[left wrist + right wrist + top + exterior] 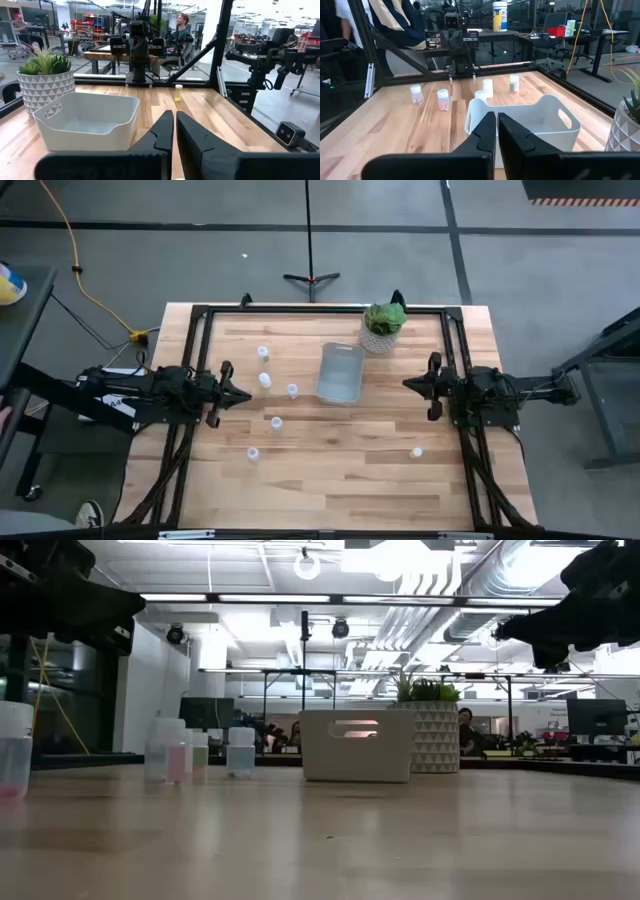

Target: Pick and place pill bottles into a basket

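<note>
The light grey bin, the basket point(340, 373), stands on its base at the table's middle, toward the far side. Several small white pill bottles stand upright on the table: most are left of the basket point(265, 380) point(292, 390) point(276, 423), and one stands near the right front point(417, 451). My left gripper point(247, 394) hovers slightly open and empty at the table's left, close to the bottles. My right gripper point(407, 384) hovers shut and empty to the right of the basket. The basket also shows in the left wrist view point(90, 120) and the right wrist view point(530, 120).
A white patterned pot with a green plant point(383, 326) stands just behind the basket's far right corner. A black frame point(300, 310) runs along the table's far, left and right edges. Bare wood lies along the near side point(340, 490).
</note>
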### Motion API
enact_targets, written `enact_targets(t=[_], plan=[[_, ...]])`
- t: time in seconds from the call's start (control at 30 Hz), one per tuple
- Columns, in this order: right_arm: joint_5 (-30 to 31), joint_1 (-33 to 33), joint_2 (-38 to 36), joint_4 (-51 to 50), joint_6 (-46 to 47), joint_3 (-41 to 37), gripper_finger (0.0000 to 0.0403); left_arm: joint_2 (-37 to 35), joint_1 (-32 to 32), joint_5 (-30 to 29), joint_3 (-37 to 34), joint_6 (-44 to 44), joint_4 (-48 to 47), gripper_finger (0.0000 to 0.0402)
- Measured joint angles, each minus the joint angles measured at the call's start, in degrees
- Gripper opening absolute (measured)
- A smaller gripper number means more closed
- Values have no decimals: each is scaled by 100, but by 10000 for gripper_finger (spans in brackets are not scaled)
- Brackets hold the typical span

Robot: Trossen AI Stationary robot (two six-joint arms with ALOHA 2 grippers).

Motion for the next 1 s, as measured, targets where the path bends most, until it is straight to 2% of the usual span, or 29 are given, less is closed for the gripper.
enact_targets(t=[1.0], plan=[[0, -2, -1, 0, 0, 0, 3, -1, -1, -1, -1, 0, 0, 56]])
